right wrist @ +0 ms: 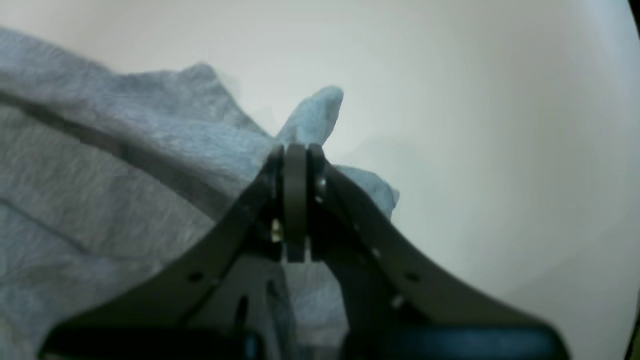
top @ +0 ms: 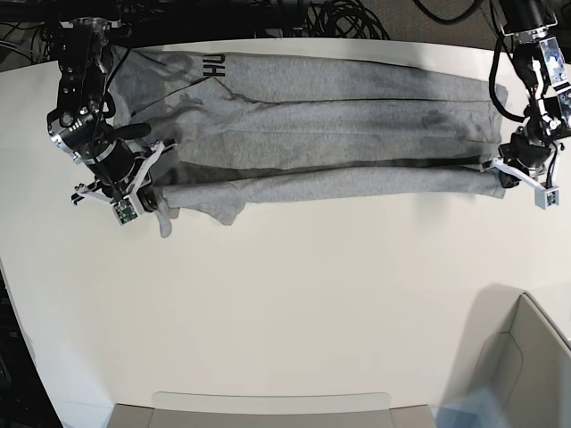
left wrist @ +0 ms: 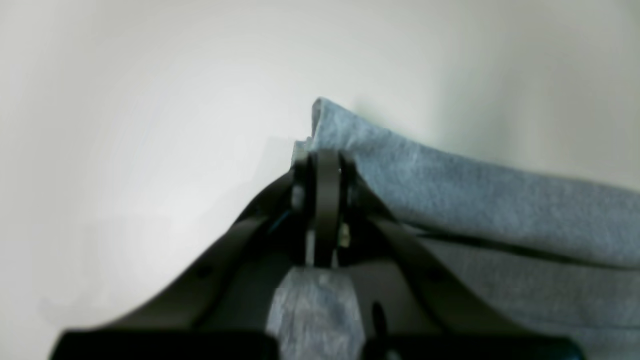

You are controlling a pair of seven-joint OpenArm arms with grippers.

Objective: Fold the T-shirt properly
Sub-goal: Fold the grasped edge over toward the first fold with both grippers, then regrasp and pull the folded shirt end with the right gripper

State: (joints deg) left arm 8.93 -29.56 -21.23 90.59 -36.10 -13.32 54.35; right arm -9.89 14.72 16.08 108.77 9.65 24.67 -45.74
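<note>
The heather-grey T-shirt [top: 312, 116] lies stretched across the far part of the white table [top: 294, 303], its near long edge folded up into a band. A bit of black lettering [top: 212, 63] shows at its upper left. My left gripper [left wrist: 324, 159] is shut on the shirt's corner [left wrist: 330, 120] at the base view's right end [top: 500, 178]. My right gripper [right wrist: 295, 150] is shut on bunched grey fabric [right wrist: 315, 115] at the base view's left end [top: 153, 192]. Both hold the folded edge well above the table.
A pale bin [top: 526, 357] stands at the near right corner and a light tray edge [top: 268, 406] runs along the table's front. Black cables [top: 339, 18] lie behind the far edge.
</note>
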